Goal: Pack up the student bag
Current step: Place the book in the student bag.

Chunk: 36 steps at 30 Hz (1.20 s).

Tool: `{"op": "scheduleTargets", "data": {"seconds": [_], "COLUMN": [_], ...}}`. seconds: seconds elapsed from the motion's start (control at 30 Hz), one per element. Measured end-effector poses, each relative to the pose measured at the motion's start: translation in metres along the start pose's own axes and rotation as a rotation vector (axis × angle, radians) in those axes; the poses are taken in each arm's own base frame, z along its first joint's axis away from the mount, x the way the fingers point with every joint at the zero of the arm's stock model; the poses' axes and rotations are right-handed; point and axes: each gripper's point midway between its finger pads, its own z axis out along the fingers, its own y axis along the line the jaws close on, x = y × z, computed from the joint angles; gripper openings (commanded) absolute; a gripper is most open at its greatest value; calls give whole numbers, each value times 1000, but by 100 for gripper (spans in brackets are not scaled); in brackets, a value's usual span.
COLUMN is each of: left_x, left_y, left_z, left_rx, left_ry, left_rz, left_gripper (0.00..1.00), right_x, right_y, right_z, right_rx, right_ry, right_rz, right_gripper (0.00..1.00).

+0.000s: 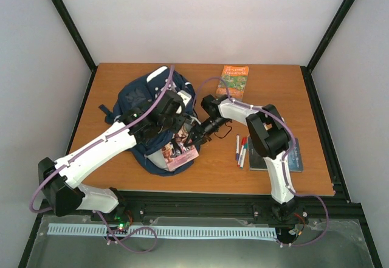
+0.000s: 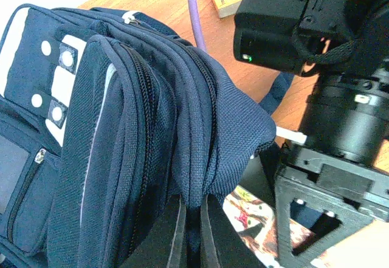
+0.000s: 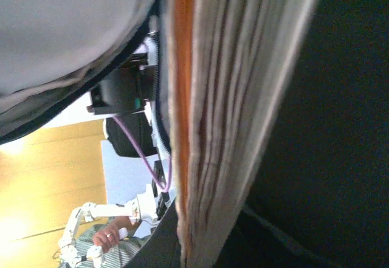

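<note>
The student bag (image 1: 143, 101) is a navy backpack lying on the left half of the table, its opening facing the near edge. My left gripper (image 1: 174, 124) is shut on a fold of the bag's navy fabric (image 2: 200, 158) at the opening's rim and holds it up. My right gripper (image 1: 194, 135) is shut on a thin book; its page edges (image 3: 225, 128) fill the right wrist view. The book's pink picture cover (image 1: 180, 157) sticks out of the bag's mouth and also shows under the lifted fabric (image 2: 246, 212). The right wrist (image 2: 340, 98) hangs close beside the left fingers.
An orange book (image 1: 233, 80) lies at the back of the wooden table (image 1: 109, 85). A few pens (image 1: 240, 150) lie right of the bag. A blue book (image 1: 296, 158) sits partly under the right arm near the front right edge.
</note>
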Motion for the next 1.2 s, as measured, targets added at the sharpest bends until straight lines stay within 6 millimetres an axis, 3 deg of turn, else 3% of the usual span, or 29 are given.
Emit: {"op": "scheduleTargets", "data": {"seconds": [0.27,0.53,0.7,0.9,1.2], "left_x": [0,-1,-1,-2,-9], "left_y": [8,24,25,23,19], "left_z": [-16,-46,-46,-45,-46], "left_rx": [-8,-42,-45,-34,-11], "left_ry": [-38,-111,-112,-119,-147], "left_rz": [-8,-12,-11,-13,-24], "left_gripper": [1,1,1,1,1], "right_x": [0,-3,-3,-8,-51], "right_y": [-55,-60,-55,-31,0], "right_z": [11,14,15,12,2], "right_rx": [114,151,140,106,102], "right_ry": [11,17,19,-1,-67], "right_rz": [100,75,51,-8,-113], "right_gripper": [3,3,3,3,3]}}
